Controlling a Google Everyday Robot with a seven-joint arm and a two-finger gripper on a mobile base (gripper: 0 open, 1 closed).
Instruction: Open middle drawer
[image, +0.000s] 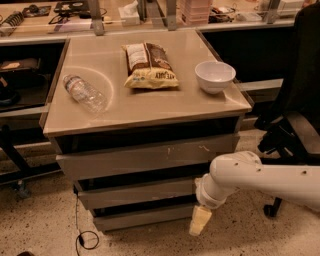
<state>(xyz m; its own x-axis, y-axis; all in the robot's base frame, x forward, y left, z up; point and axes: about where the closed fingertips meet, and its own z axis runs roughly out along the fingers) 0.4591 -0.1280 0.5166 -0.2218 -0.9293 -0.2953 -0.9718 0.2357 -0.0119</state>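
The cabinet has three stacked drawer fronts. The middle drawer (140, 193) is the plain grey-beige front below the taller scratched top front (150, 158) and above the narrow bottom front (142, 218). It is closed. My gripper (200, 221) is cream-coloured and points down at the end of the white arm (250, 175). It hangs in front of the cabinet's lower right corner, just below the right end of the middle drawer, level with the bottom front. It holds nothing that I can see.
On the cabinet top (200, 107) lie a plastic bottle (85, 93), a chip bag (149, 66) and a white bowl (215, 76). A black office chair (295, 125) stands close on the right. A cable (82, 235) lies on the floor at the lower left. Benches run behind.
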